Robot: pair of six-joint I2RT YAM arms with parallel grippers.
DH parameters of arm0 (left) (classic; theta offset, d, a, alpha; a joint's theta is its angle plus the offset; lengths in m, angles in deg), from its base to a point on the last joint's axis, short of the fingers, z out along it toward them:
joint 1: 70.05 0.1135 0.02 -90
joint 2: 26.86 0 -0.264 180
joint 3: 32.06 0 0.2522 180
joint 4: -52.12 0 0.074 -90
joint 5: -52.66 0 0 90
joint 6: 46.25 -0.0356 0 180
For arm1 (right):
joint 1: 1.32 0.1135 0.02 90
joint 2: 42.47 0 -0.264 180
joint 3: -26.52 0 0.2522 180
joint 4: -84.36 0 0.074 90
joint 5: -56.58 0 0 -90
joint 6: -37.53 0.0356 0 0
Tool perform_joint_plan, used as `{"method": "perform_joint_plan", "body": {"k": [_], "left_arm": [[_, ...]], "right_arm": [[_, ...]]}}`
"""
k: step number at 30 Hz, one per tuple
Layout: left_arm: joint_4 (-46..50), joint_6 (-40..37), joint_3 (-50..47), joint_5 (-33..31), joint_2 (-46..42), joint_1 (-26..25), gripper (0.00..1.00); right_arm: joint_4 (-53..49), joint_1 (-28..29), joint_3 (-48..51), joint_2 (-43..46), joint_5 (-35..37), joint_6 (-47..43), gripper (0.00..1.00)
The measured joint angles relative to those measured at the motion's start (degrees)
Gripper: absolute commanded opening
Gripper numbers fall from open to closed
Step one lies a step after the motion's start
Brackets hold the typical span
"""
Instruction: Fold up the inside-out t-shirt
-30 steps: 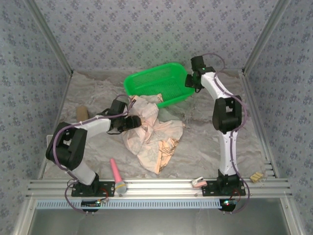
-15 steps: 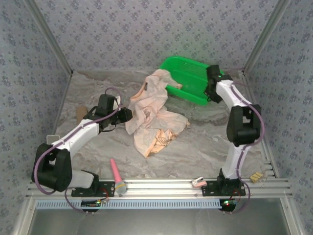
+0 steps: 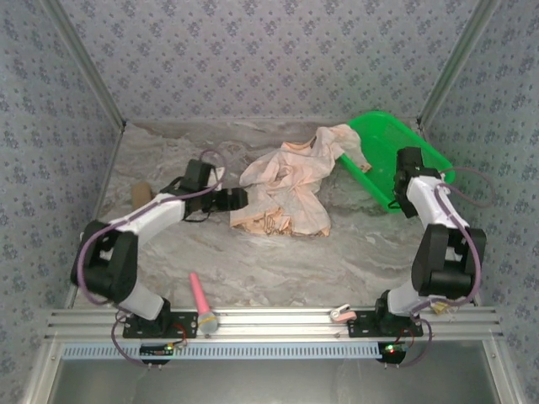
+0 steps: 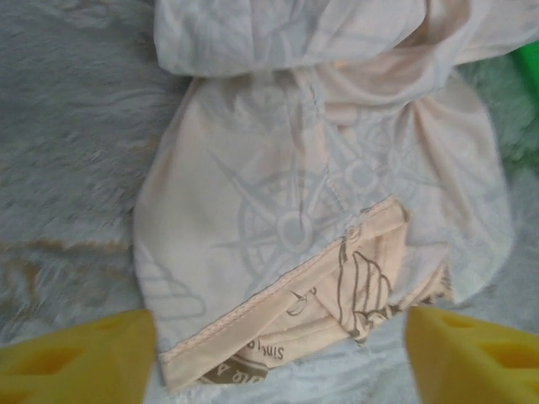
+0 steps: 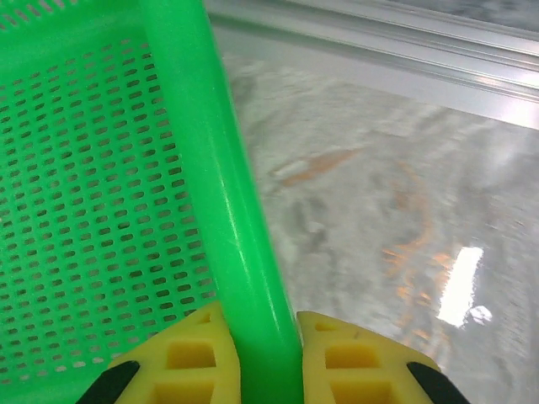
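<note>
Nearest the arm bases, well short of the crumpled peach-tan cloth t-shirt (image 3: 286,185), a pink cylindrical stick with a silvery tip (image 3: 200,301) and a small pinkish-white clip (image 3: 341,313) lie by the rail on the marbled grey-white table (image 3: 278,261). Left of the t-shirt, the left gripper (image 3: 239,199) points at the cloth with its yellow fingers (image 4: 76,358) spread wide and gripping nothing. The hem before them shows the pale reverse and a strip of dark nautical print (image 4: 286,202). Right of the t-shirt, the right gripper (image 5: 257,353) is pinched on the rim of the green perforated plastic basket (image 5: 202,168). Farther back, one end of the t-shirt drapes over the basket's left edge (image 3: 370,122).
</note>
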Motion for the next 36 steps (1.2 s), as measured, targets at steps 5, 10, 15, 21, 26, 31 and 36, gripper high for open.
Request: {"method": "perform_joint_plan", "body": {"k": [5, 10, 15, 21, 26, 31, 36], "left_arm": [[-0.76, -1.44, 12.04, -7.13, 12.5, -6.78, 1.0], [0.42, -2.97, 24.63, -17.05, 26.97, -9.66, 0.86], [4.81, -4.59, 31.12, -23.56, 32.63, -11.06, 0.22], [0.92, -6.71, 25.29, -22.38, 29.68, -11.98, 0.0], [4.28, -6.64, 16.65, -19.98, 18.34, -9.68, 0.0], [13.16, -6.32, 14.58, -21.88, -3.39, -6.47, 0.0], [14.27, -6.45, 8.68, -21.57, -25.77, -4.35, 0.0]], "right_arm": [[-0.61, -2.64, 6.4, 5.95, 0.39, 7.39, 0.09], [0.0, -3.52, 7.04, 5.7, 0.48, 11.93, 0.08], [0.11, -3.54, 7.08, 5.6, 0.5, 14.01, 0.08], [0.5, -4.79, 7.56, 5.6, 0.24, 14.43, 0.08], [1.57, -6.95, 7.61, 5.38, -0.31, 13.88, 0.07], [2.43, -8.79, 6.78, 2.49, -2.47, 12.41, 0.06], [3.04, -8.66, 4.44, 0.07, -3.43, 13.16, 0.06]]}}
